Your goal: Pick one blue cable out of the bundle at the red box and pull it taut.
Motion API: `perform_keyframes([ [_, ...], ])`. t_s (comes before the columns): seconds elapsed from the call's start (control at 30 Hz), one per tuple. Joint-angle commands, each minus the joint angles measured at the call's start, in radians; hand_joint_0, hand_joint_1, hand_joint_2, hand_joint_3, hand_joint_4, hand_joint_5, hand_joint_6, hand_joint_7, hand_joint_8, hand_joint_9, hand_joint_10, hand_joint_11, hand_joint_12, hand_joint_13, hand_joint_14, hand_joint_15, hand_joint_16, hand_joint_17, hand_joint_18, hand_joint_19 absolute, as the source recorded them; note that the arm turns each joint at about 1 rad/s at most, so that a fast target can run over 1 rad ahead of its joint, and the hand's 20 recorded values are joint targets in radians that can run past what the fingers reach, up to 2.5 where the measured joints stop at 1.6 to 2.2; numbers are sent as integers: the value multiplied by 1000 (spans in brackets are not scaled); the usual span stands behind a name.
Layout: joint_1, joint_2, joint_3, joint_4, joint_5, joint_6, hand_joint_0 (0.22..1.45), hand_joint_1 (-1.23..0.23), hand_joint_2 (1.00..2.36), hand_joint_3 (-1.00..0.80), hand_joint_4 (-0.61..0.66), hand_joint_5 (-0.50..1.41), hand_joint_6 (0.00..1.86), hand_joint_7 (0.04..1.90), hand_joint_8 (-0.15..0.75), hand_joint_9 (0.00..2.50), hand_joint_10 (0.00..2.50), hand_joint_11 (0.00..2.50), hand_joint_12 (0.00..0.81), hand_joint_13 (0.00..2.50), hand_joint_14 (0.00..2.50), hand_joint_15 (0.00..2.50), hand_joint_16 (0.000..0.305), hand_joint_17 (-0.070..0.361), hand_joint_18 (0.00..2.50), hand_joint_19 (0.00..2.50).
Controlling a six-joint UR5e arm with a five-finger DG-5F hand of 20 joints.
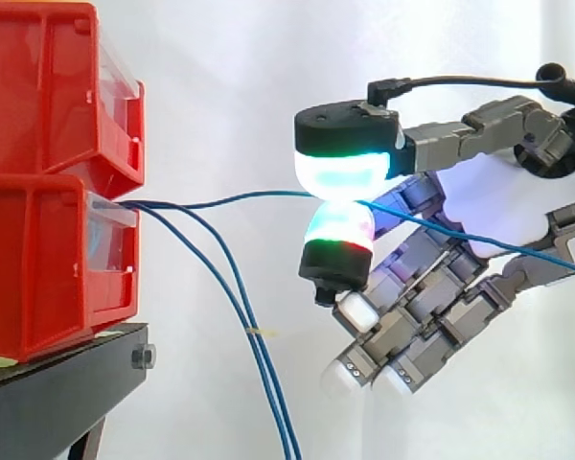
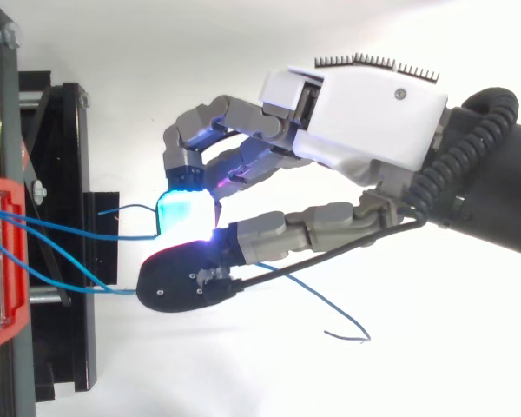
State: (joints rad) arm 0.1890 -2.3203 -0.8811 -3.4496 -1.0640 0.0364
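Observation:
Two stacked red boxes [image 1: 48, 172] sit on a black stand at the left. Several thin blue cables come out of the gap between them. One blue cable [image 1: 230, 200] runs nearly level from the boxes to my hand [image 1: 498, 220], where it is pinched between two glowing pads [image 1: 340, 172] that press together from above and below. Its free end [image 2: 330, 304] trails past the hand to the right. In the top view the same cable [image 2: 87, 289] reaches my hand [image 2: 365, 113] from the red box [image 2: 2, 261]. The other fingers hang relaxed below.
Two other blue cables [image 1: 254, 355] droop from the boxes down to the bottom edge of the side view. The black stand [image 1: 67, 393] carries the boxes. A white curtain is behind everything.

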Motion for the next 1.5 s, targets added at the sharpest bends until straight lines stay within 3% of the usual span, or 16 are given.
perform_keyframes([
  [0.0, 0, 1, -1, -6, -1, -16, 556, -719, 1009, -19, 96, -130, 852, 1338, 345, 1002, 16, 965, 489, 570, 6, 236, 72, 162, 512, 251],
  [0.33, 0, 1, 1, -79, 16, -24, 557, -721, 1008, -18, 94, -128, 850, 1345, 350, 992, 16, 985, 490, 569, 6, 233, 72, 163, 509, 254],
  [0.57, -2, 2, 4, -82, 44, -49, 556, -720, 1008, -15, 92, -127, 851, 1342, 351, 989, 16, 984, 491, 568, 6, 239, 73, 163, 516, 252],
  [0.67, -2, 22, 2, -83, 52, -79, 557, -721, 1008, -17, 94, -127, 850, 1345, 349, 992, 15, 964, 490, 568, 6, 239, 73, 163, 517, 252],
  [1.07, -10, 44, -1, -92, 45, -87, 556, -721, 1008, -13, 89, -127, 851, 1335, 349, 992, 15, 968, 491, 569, 6, 239, 73, 163, 516, 257],
  [1.2, -19, 45, -30, -91, 7, -84, 557, -722, 1008, -12, 91, -127, 851, 1339, 351, 992, 16, 975, 491, 568, 6, 236, 73, 164, 512, 261],
  [1.27, -23, 79, -107, -14, -30, -81, 556, -721, 1008, -12, 88, -127, 851, 1337, 352, 993, 15, 967, 490, 569, 6, 236, 73, 164, 515, 253],
  [1.3, -25, 91, -144, 58, -31, -79, 556, -721, 1008, -9, 88, -127, 851, 1341, 354, 991, 15, 973, 492, 569, 6, 239, 73, 164, 515, 254],
  [1.33, -25, 102, -162, 90, -31, -79, 557, -722, 1008, -12, 88, -127, 851, 1337, 353, 992, 15, 963, 492, 569, 6, 239, 73, 164, 514, 250],
  [1.37, -26, 134, -263, 242, -36, -82, 557, -723, 1007, -12, 88, -127, 851, 1337, 356, 992, 15, 973, 492, 569, 6, 236, 73, 164, 515, 250],
  [1.47, -33, 153, -317, 385, -37, -82, 557, -724, 1007, -13, 84, -126, 851, 1335, 355, 995, 15, 977, 491, 569, 6, 239, 73, 164, 518, 254],
])
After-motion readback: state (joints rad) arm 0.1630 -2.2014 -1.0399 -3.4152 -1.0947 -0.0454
